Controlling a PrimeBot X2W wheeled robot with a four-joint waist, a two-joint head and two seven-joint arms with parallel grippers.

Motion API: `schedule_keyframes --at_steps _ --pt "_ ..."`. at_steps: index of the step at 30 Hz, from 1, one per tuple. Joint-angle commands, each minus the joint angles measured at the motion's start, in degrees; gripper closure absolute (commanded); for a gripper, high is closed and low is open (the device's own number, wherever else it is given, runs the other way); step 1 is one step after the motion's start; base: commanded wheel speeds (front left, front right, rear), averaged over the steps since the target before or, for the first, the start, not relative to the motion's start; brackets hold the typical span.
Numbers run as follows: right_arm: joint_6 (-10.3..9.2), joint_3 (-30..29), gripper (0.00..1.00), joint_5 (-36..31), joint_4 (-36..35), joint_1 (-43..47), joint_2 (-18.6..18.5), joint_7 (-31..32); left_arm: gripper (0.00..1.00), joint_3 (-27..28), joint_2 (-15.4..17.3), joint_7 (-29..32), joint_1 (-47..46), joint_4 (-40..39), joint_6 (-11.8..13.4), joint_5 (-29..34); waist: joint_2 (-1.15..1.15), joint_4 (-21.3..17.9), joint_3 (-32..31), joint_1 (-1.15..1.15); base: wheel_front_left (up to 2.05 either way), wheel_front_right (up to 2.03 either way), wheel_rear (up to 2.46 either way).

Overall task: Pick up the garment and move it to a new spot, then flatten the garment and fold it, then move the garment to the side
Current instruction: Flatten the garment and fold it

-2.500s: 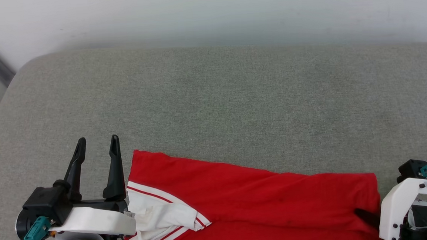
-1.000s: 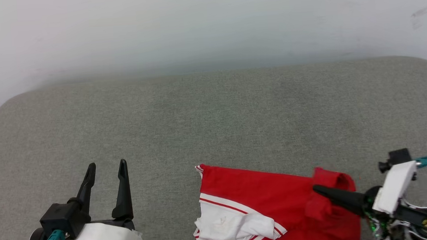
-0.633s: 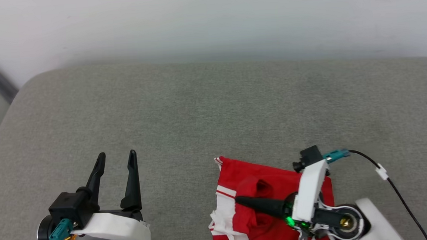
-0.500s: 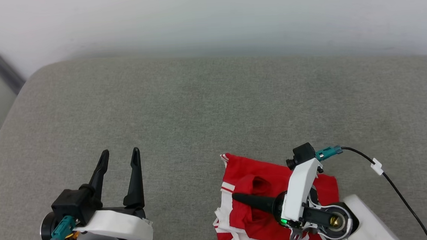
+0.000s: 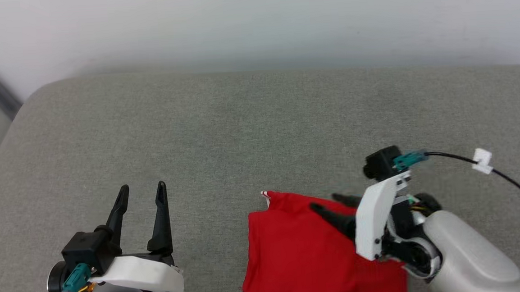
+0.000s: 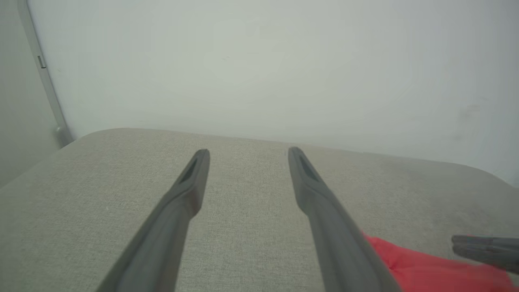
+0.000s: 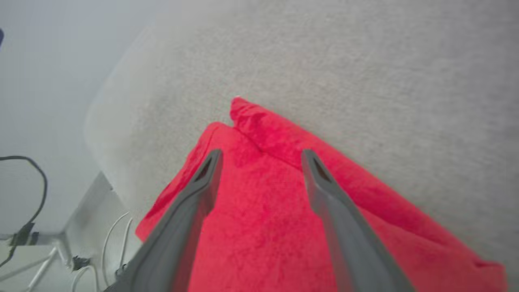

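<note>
One red garment (image 5: pixel 293 252) lies folded at the near edge of a grey padded surface (image 5: pixel 259 128), right of centre. There are two grippers. The left gripper (image 5: pixel 142 186) sits well to the garment's left, fingers apart and pointing forward. The right gripper (image 5: pixel 324 201) angles leftward over the garment, fingers apart, gripping nothing.

garment (image 5: pixel 293 252): near edge cut off below | right part behind right arm (image 5: pixel 465 251) | right gripper (image 5: pixel 324 201): jaws blurred, seemingly apart
</note>
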Motion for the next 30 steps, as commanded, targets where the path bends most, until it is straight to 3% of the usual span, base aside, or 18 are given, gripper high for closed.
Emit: schedule_keyframes --at_steps 1,6,7,11,16,22,30 --pt "-0.02 -1.7 0.00 -3.9 0.2 0.0 -1.8 -3.1 0.00 0.2 0.0 -0.3 0.7 0.1 0.3 0.3 0.00 -0.9 -0.8 0.00 0.00 0.00 0.00" --pt "-0.02 -10.4 0.00 -14.6 0.0 3.9 -4.9 -10.3 0.00 0.9 0.1 -0.3 1.9 0.0 0.9 0.0 0.00 -2.8 -2.0 0.00 0.00 0.00 0.00" --pt "-0.02 -15.3 0.00 -19.3 -0.8 6.1 -5.9 -12.8 0.00 1.2 0.2 -0.4 2.5 0.1 1.2 -0.1 0.00 -3.4 -2.5 0.00 0.00 0.00 0.00" --pt "-0.02 -22.8 0.00 -24.4 -3.7 10.4 -5.5 -15.7 0.00 1.8 0.4 -0.4 3.5 0.3 1.5 -0.2 0.00 -4.4 -3.4 0.00 0.00 0.00 0.00" --pt "-0.01 -32.7 0.00 -30.9 -13.1 17.5 -3.1 -20.4 0.00 2.6 0.7 -0.5 4.9 0.8 1.6 0.0 0.00 -5.6 -4.4 0.00 0.00 0.00 0.00" --pt "-0.02 -35.5 0.00 -35.2 -27.2 25.8 1.8 -23.8 0.00 2.6 0.9 -0.6 6.2 0.7 1.9 1.5 0.00 -6.2 -5.4 0.00 0.00 0.00 0.00" --pt "-0.02 -35.0 0.00 -38.2 -34.3 32.8 4.3 -23.0 0.00 2.3 0.8 -0.7 8.5 0.3 2.6 3.5 0.00 -6.7 -6.8 0.00 0.00 0.00 0.00"
